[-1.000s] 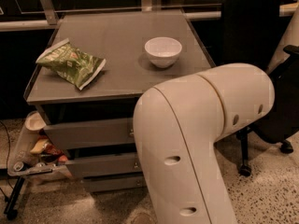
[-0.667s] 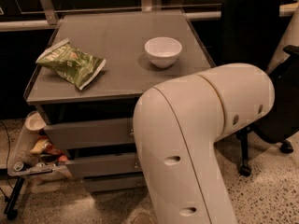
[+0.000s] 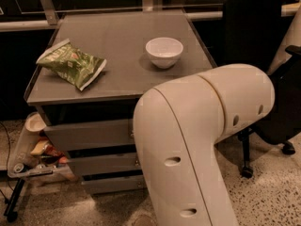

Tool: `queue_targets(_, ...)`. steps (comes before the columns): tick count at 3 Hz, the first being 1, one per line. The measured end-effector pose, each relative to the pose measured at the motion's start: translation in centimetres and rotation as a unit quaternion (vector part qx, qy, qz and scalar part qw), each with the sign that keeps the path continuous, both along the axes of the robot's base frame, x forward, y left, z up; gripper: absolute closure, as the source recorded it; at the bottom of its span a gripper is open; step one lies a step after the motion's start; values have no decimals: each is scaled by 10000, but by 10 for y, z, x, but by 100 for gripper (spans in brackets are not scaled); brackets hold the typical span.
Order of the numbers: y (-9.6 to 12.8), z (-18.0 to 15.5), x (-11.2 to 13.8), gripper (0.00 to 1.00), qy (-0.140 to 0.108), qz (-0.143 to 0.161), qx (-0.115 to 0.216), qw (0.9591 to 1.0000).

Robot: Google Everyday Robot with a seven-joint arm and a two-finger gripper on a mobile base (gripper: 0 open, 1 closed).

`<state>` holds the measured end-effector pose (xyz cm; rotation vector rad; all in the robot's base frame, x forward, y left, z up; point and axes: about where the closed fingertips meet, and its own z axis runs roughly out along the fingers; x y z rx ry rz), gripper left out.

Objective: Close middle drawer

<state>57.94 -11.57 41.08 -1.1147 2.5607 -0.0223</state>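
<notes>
The grey cabinet [image 3: 117, 86] has three drawer fronts stacked on its near face. The middle drawer [image 3: 101, 164] shows as a shallow grey front between a taller front [image 3: 89, 134] above and a narrower one [image 3: 113, 183] below. Dark gaps separate the fronts; how far the middle drawer stands out I cannot tell. Its right part is hidden behind my arm, but the knob shows just left of the arm. My white arm [image 3: 188, 145] fills the lower centre and right, its elbow in front of the cabinet's right side. My gripper is out of view, beyond the arm's covered end.
On the cabinet top lie a green snack bag [image 3: 71, 62] at the left and a white bowl [image 3: 164, 52] near the middle. A low cart with cups and packets [image 3: 33, 149] stands at the cabinet's left. A black office chair [image 3: 263, 55] stands at the right.
</notes>
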Motion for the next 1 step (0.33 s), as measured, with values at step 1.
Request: queue_targets(1, 0, 0, 0, 0, 0, 0, 0, 10000)
